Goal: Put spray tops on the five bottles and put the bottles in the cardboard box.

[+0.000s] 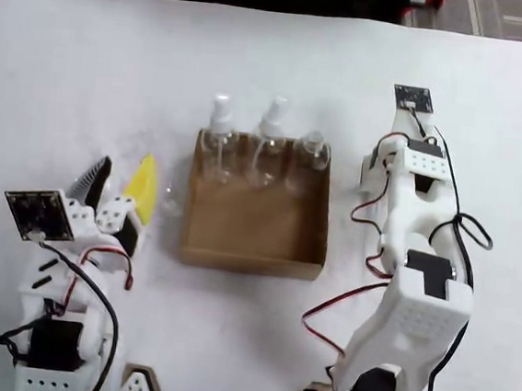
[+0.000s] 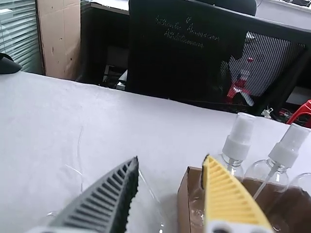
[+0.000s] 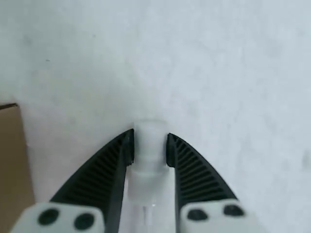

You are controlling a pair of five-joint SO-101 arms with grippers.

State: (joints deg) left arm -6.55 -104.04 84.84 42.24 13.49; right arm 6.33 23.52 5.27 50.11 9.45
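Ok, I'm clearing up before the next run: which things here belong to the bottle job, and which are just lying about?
Job: cardboard box; first topped bottle; second topped bottle; untopped bottle; spray top, held by the right gripper.
Lying about: black chair; cardboard panel, both beyond the table.

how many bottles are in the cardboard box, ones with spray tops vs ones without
clear plastic bottles with white spray tops: 2
clear plastic bottle with bare neck: 1
total in the brown cardboard box: 3
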